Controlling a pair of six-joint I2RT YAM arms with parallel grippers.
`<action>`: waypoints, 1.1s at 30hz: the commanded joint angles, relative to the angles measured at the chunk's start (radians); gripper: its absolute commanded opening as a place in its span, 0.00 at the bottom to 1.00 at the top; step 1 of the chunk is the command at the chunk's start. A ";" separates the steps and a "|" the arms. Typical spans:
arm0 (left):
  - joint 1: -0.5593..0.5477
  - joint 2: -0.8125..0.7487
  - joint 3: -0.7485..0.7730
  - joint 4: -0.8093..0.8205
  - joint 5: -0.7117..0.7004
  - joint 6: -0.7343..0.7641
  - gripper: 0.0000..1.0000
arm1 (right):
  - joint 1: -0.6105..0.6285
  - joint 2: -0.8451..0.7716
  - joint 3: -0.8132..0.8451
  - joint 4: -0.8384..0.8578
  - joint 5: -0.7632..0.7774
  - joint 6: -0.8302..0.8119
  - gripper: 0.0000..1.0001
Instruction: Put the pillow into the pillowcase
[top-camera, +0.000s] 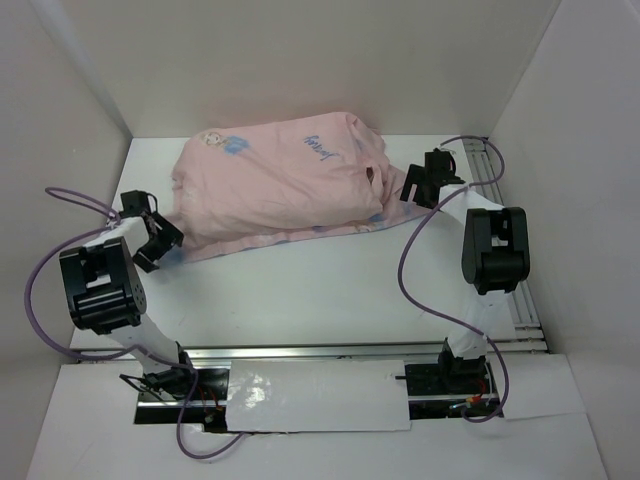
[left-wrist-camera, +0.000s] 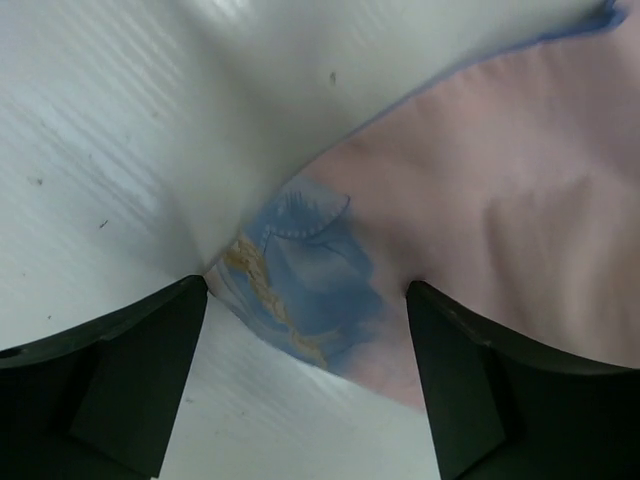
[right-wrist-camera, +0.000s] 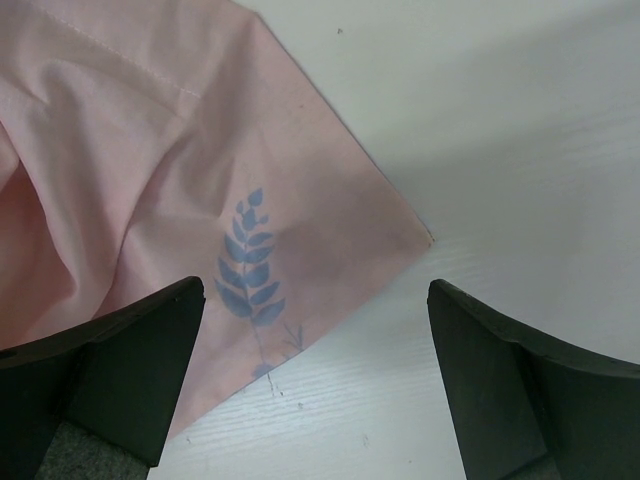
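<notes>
- The left gripper (top-camera: 160, 245) and right gripper (top-camera: 415, 185) are both gaping wide, holding nothing; the bulging pillowcase (top-camera: 280, 180) is lying between them.
- Tugging a loose corner is risking dragging the case off its hidden pillow.

A white table (top-camera: 330, 290) carries one bulging pale pink fabric pillowcase (top-camera: 280, 185), lying between the left gripper (top-camera: 165, 245) and right gripper (top-camera: 415, 183).

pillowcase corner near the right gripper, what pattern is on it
A blue leaf sprig on the pale pink pillowcase; best in the right wrist view.
</notes>
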 joint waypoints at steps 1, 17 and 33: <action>0.007 0.072 0.007 0.051 0.027 -0.001 0.89 | -0.005 -0.042 -0.011 0.003 0.008 -0.003 1.00; -0.003 0.032 -0.077 0.174 0.150 0.040 0.00 | 0.015 0.018 0.012 -0.009 0.060 -0.063 1.00; -0.003 -0.023 -0.117 0.192 0.132 0.077 0.00 | 0.005 0.182 0.113 0.045 -0.110 -0.127 1.00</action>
